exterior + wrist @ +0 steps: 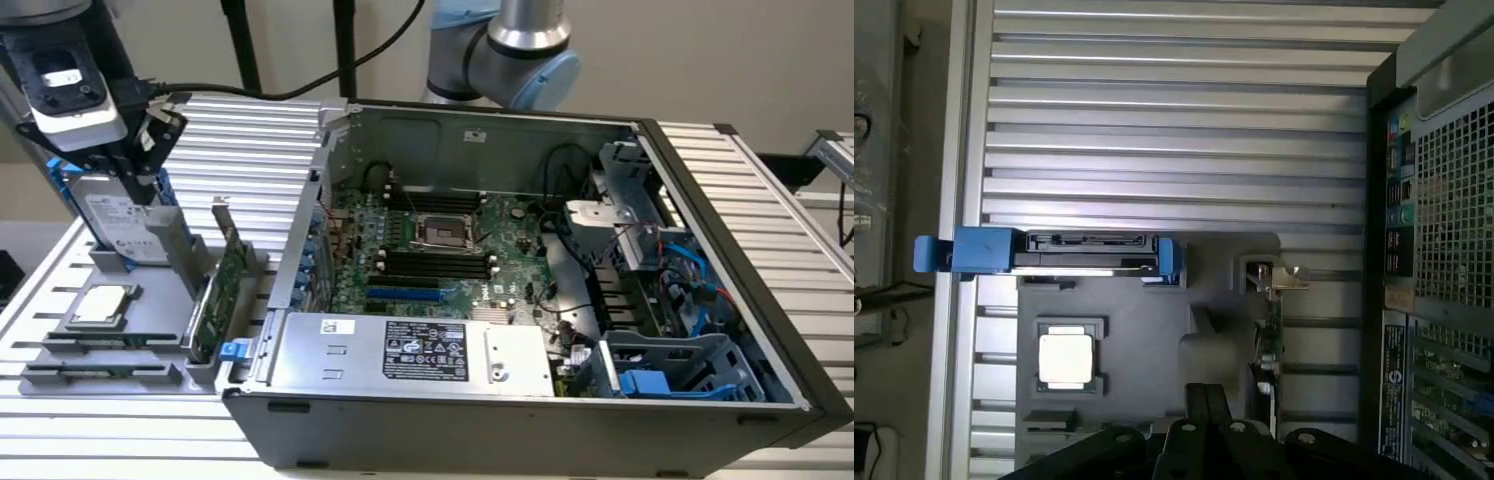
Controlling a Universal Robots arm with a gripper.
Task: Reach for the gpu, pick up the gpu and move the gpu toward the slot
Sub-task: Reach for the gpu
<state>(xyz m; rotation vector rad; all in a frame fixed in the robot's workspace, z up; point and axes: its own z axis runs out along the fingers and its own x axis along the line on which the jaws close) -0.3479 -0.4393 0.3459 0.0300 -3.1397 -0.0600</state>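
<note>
The gpu (220, 285) stands on edge in a grey holder (180, 265) beside the open computer case, its silver bracket upward. The wrist view has it edge-on, dark and narrow (1269, 340), with the bracket end (1274, 277) near the holder's corner. My gripper (143, 185) hangs over the silver hard drive (123, 222), to the exterior view's left of the gpu and apart from it. The dark fingers (1197, 405) lie close together with nothing between them. A blue slot (404, 296) lies on the motherboard inside the case.
The hard drive with blue rails (1094, 252) and a square silver processor chip (1066, 357) share the grey holder (1154, 330). The open case (507, 440) stands at the exterior view's right of the holder; its perforated side (1444, 200) is close to the gpu. A ribbed metal table (1174, 120) lies underneath.
</note>
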